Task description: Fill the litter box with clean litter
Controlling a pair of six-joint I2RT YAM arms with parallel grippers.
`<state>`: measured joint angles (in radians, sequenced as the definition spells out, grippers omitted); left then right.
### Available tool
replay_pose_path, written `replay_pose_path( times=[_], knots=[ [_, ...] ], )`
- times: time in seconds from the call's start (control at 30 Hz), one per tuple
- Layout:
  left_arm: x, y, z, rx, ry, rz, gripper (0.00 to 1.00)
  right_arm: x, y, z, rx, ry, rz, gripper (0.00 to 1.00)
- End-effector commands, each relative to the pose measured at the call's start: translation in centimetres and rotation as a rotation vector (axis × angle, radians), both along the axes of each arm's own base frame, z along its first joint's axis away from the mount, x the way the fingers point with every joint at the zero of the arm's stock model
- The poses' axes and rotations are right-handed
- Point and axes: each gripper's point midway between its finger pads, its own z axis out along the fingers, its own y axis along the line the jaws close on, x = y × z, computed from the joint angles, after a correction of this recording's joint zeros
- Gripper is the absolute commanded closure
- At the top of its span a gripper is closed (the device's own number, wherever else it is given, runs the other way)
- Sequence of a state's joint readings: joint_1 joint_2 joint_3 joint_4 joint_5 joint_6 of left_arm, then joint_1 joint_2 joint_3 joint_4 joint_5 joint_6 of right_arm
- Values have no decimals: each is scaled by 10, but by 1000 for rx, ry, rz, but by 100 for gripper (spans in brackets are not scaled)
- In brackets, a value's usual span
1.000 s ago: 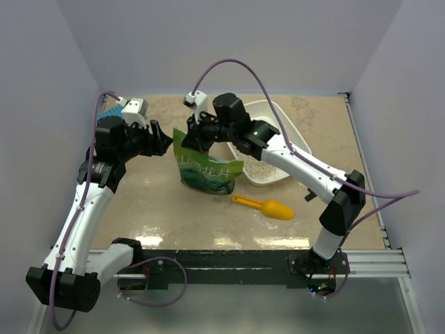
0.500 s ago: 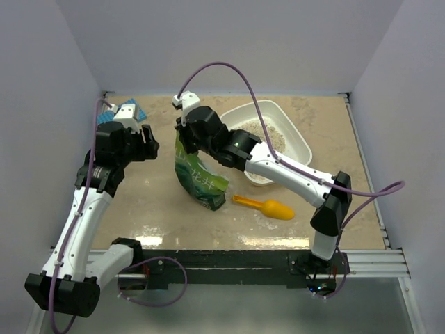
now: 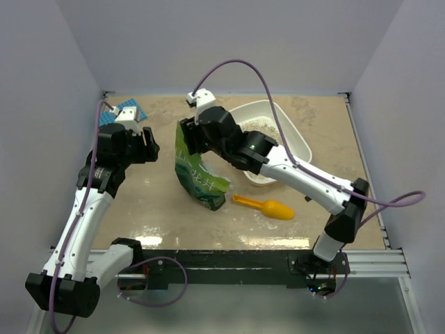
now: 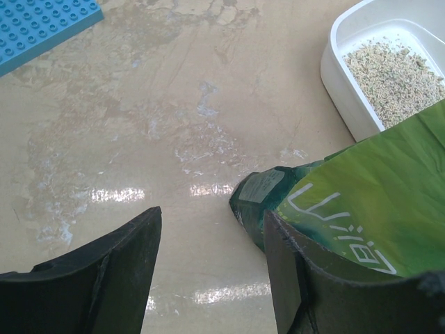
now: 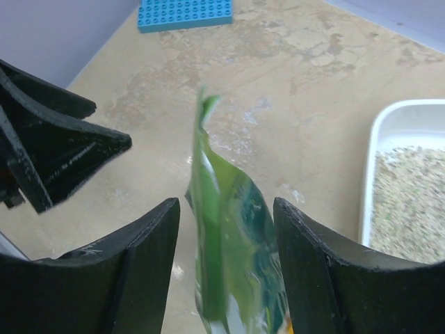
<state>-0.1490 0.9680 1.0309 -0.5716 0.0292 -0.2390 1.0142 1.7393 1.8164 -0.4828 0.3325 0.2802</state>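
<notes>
With my right gripper (image 5: pixel 226 209) spread astride the top edge of the green pouch (image 5: pixel 240 240), my left gripper (image 4: pixel 208 226) spread empty beside it, and some clean litter (image 4: pixel 393 73) lying in the litter box (image 4: pixel 339 89) far right, I judge the floppy, slick film needs a firm top-corner pinch.

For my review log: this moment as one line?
left tool: open, near green bag | right tool: open, straddling bag top | litter box: holds litter | scoop: untouched

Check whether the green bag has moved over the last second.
Yes. The green bag has swung left, opening a gap from the litter box in the top view.
</notes>
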Motion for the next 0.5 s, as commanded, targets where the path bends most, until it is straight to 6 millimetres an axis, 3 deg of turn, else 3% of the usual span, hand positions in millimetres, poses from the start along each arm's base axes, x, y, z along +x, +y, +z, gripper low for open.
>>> replay_pose_path(
  times=[0.0,0.03,0.1,0.13,0.17,0.23,0.4,0.47],
  knots=[
    [1,1,10,11,-37,-8,36,-9,-61,45,46,-59,-122,38],
    [1,0,10,11,-37,-10,36,-13,-69,30,28,-33,-125,37],
    [0,0,11,9,-39,-11,36,-24,-85,40,89,-20,-86,34],
    [0,-1,11,7,-40,-15,36,-30,-89,20,71,13,-64,32],
    [-1,-1,11,6,-40,-16,36,-41,-94,28,111,21,-11,30],
    [-1,-2,11,4,-39,-22,36,-51,-95,10,106,63,43,27],
    [0,-1,9,7,-34,-16,36,-82,-90,4,185,122,196,21],
    [0,0,7,12,-30,-12,36,-86,-89,-9,189,146,206,20]
  ],
)
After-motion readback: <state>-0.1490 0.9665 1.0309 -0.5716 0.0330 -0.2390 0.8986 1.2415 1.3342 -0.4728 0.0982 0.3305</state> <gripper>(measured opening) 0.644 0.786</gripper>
